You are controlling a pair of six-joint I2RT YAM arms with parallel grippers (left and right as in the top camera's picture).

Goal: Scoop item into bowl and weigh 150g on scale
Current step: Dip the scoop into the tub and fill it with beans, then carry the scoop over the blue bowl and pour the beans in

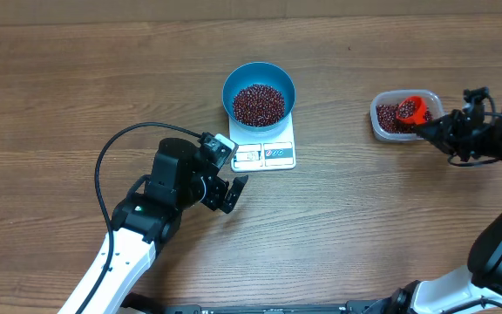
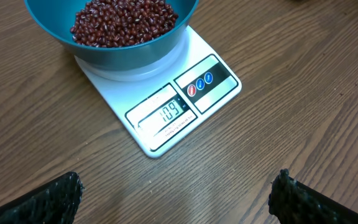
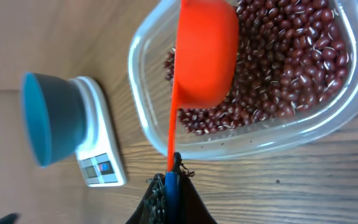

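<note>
Scale [image 2: 166, 115] reads 109 only in left wrist view; my left gripper [image 2: 173, 205] spread, right gripper [image 3: 169, 183] pinching orange plastic scoop [image 3: 207, 53], 3 o'clock of bowl [image 1: 227, 87].

Overhead view: even, diffuse light on the wooden surface [image 1: 77, 78]; shadows beside the scale [image 1: 268, 150] are faint and soft-edged. Left wrist view: the scale is in sharp focus, its display legible and free of glare; the bowl [image 2: 123, 53] casts a soft shadow onto it; the left gripper [image 2: 178, 202] below the scale renders dark. Right wrist view: scale and bowl are blurred; right of the scale, the clear tub [image 3: 328, 134] shows mild rim glare and the orange scoop [image 3: 207, 50] is strongly saturated.
</note>
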